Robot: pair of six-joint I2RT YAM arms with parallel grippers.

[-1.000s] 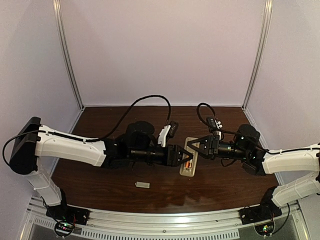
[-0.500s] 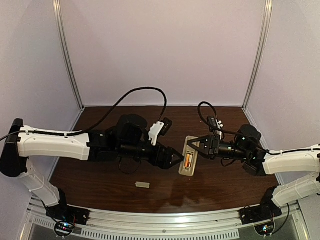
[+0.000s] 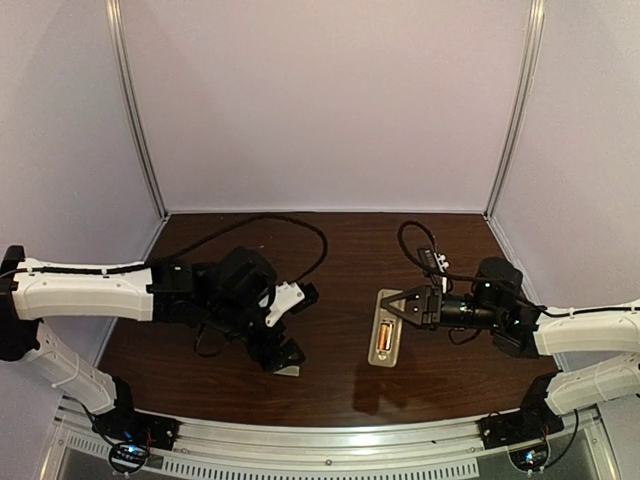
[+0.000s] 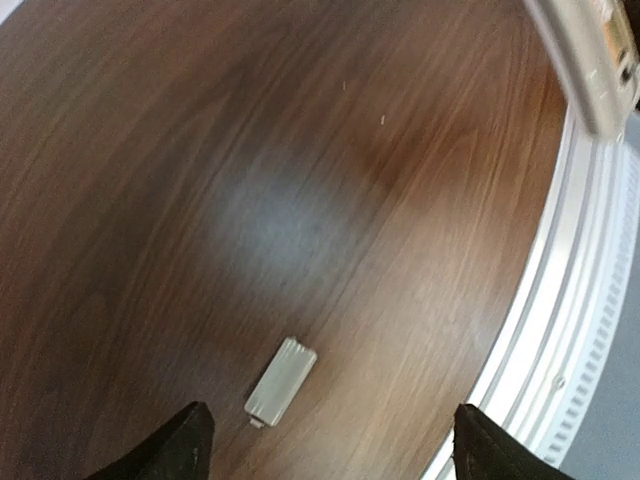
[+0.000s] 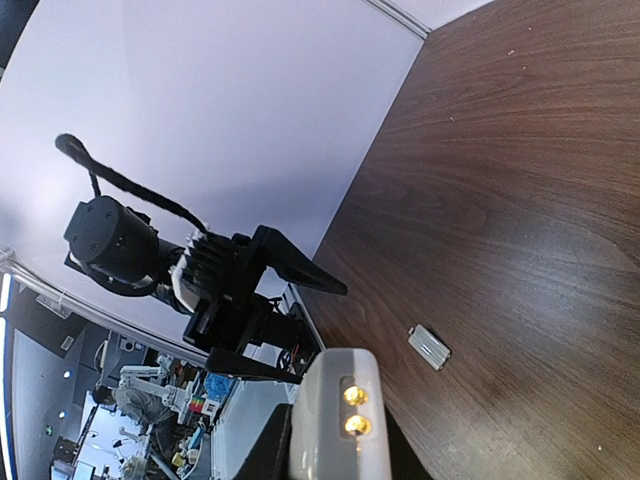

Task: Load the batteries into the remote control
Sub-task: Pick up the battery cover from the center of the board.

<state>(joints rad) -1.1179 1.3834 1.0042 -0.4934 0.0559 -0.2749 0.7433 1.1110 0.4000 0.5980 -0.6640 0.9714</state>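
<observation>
The remote control lies back-up, pale beige, with the two copper-gold batteries seated side by side in its open bay. My right gripper is shut on the remote's far end. In the right wrist view the remote sits between my dark fingers, and the battery ends shine gold. My left gripper is open and empty, low over the table's near left, apart from the remote. Its fingertips straddle bare wood in the left wrist view.
A small flat pale grey plate lies on the wood just ahead of my left gripper's jaws; it also shows in the right wrist view. The table's white front rail runs close by on the right.
My left arm has pulled away from the remote, swinging left and toward the near edge to hover by the grey plate. The right gripper still holds the remote, which has shifted slightly.
</observation>
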